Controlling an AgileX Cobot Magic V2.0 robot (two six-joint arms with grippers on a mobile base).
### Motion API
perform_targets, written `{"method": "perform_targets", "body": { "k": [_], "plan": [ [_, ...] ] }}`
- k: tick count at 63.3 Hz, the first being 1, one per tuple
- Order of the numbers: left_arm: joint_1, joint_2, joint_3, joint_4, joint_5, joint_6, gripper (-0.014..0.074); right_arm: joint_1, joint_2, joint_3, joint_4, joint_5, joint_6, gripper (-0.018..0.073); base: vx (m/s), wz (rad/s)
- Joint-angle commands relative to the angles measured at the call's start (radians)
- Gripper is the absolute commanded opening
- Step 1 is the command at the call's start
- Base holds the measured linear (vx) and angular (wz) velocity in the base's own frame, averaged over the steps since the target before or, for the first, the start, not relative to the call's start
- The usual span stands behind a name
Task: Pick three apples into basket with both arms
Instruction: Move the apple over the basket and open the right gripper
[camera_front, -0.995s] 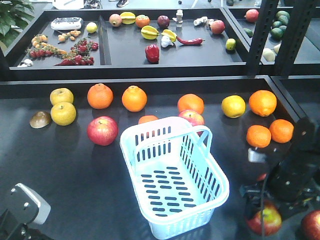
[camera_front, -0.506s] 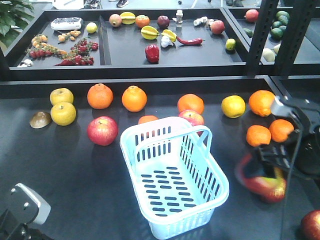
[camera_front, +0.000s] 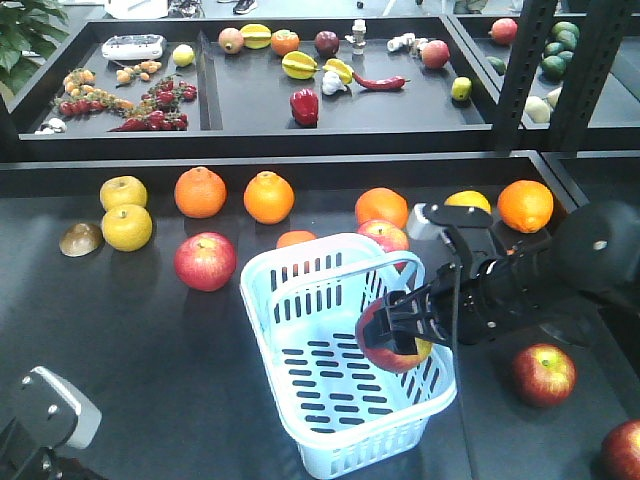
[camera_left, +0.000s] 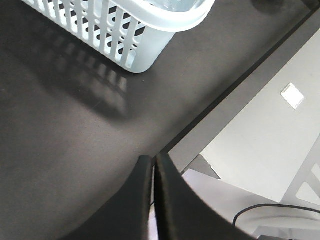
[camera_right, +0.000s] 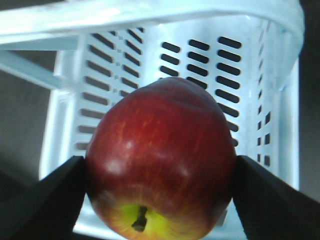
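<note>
The right gripper (camera_right: 160, 197) is clamped on a dark red apple (camera_right: 160, 160), with one black finger (camera_right: 47, 200) on each side. It holds the apple over the inside of the basket (camera_front: 310, 252), near its 3 o'clock rim. The left gripper (camera_left: 153, 162) has its fingers pressed together on nothing, low over the table (camera_front: 150, 350) at about 7 o'clock from the basket. Another apple (camera_front: 544, 374) lies at 3 o'clock and a third apple (camera_front: 205, 261) at 10 o'clock.
</note>
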Motion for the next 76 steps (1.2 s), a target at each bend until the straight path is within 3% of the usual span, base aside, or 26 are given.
{"method": "perform_targets", "body": {
  "k": [1, 5, 13, 28, 34, 43, 52, 59, 62, 69, 76],
  "plan": [
    [-0.003, -0.013, -0.019, -0.033, -0.026, -0.010, -0.0006, -0.001, -0.009, -0.025, 0.037, -0.112, -0.016, 0.0440, 0.00, 0.00],
    [-0.003, -0.013, -0.019, -0.033, -0.026, -0.010, -0.0006, -0.001, -0.005, -0.025, 0.037, -0.161, -0.016, 0.0577, 0.00, 0.00],
    [-0.003, -0.013, -0.019, -0.033, -0.026, -0.010, -0.0006, -0.001, -0.006, -0.025, 0.036, -0.193, -0.016, 0.0728, 0.00, 0.00],
    [-0.003, -0.013, -0.019, -0.033, -0.026, -0.010, -0.0006, -0.001, -0.007, -0.025, 0.032, -0.174, -0.043, 0.0699, 0.00, 0.00],
    [-0.003, -0.013, -0.019, -0.033, -0.026, -0.010, -0.0006, -0.001, -0.020, -0.025, 0.013, -0.111, -0.044, 0.0653, 0.00, 0.00],
    [-0.003, -0.013, -0.019, -0.033, -0.026, -0.010, -0.0006, -0.004, -0.073, -0.025, -0.100, 0.008, 0.016, 0.0498, 0.00, 0.00],
    [-0.003, -0.013, -0.019, -0.033, -0.026, -0.010, -0.0006, -0.004, -0.145, -0.025, -0.379, 0.081, 0.178, 0.0218, 0.00, 0.00],
    [-0.003, -0.013, -0.019, -0.033, -0.026, -0.010, -0.0006, -0.004, -0.180, -0.025, -0.672, 0.098, 0.407, -0.0016, 0.00, 0.00],
    [-0.003, -0.013, -0.019, -0.033, -0.026, -0.010, -0.0006, -0.008, -0.181, -0.025, -0.823, 0.118, 0.531, -0.0014, 0.00, 0.00],
    [-0.003, -0.013, -0.019, -0.033, -0.026, -0.010, -0.0006, -0.057, -0.155, -0.025, -0.988, 0.152, 0.717, -0.0009, 0.00, 0.00],
    [-0.003, -0.013, -0.019, -0.033, -0.026, -0.010, -0.0006, -0.145, -0.114, -0.026, -0.977, 0.119, 0.707, -0.0002, 0.00, 0.00]
  ]
}}
